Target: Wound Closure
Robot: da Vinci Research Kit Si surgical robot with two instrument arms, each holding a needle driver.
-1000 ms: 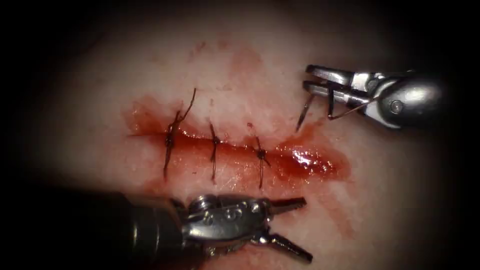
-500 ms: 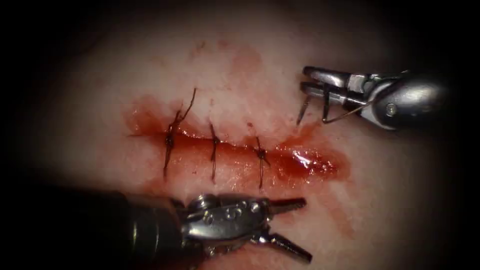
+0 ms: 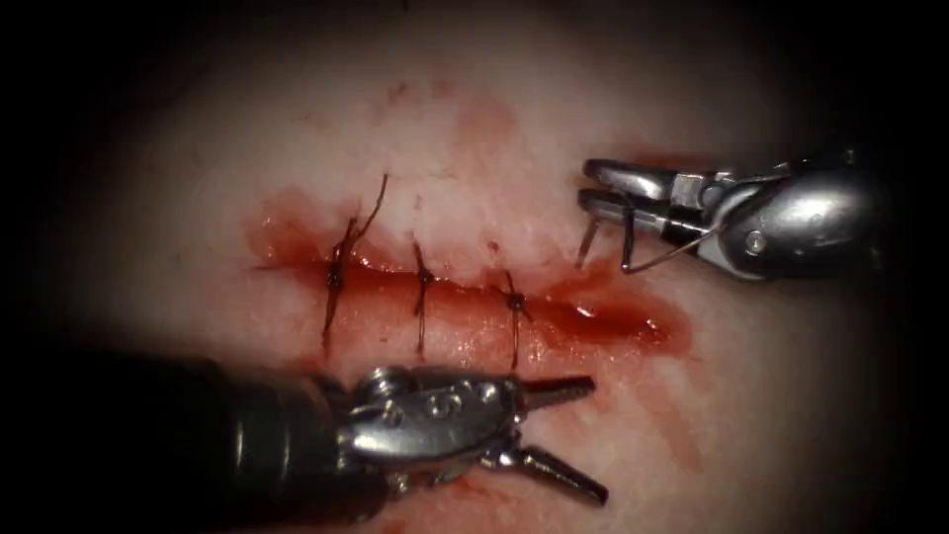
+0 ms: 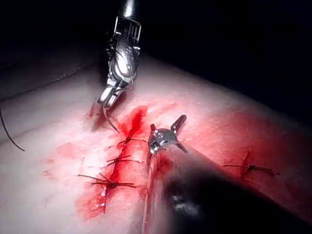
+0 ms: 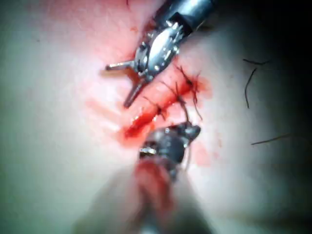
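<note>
**Needle lowered toward the unstitched end**

Pork tissue carries three tied stitches. Right pincer, clamped on the curved needle at mid-curve, has dropped closer to the cut's open right end, needle outside tissue. Left pincer waits near, spread apart, holding nothing.

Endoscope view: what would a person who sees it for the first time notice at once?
First the cut across the tissue, wet with red fluid, with three stitches over its left and middle parts. Next the right tool, above the open right end of the cut: its shut jaws hold the curved needle, which hangs with its tip close to the tissue. Below the cut, the left tool holds nothing, jaws open.
</note>
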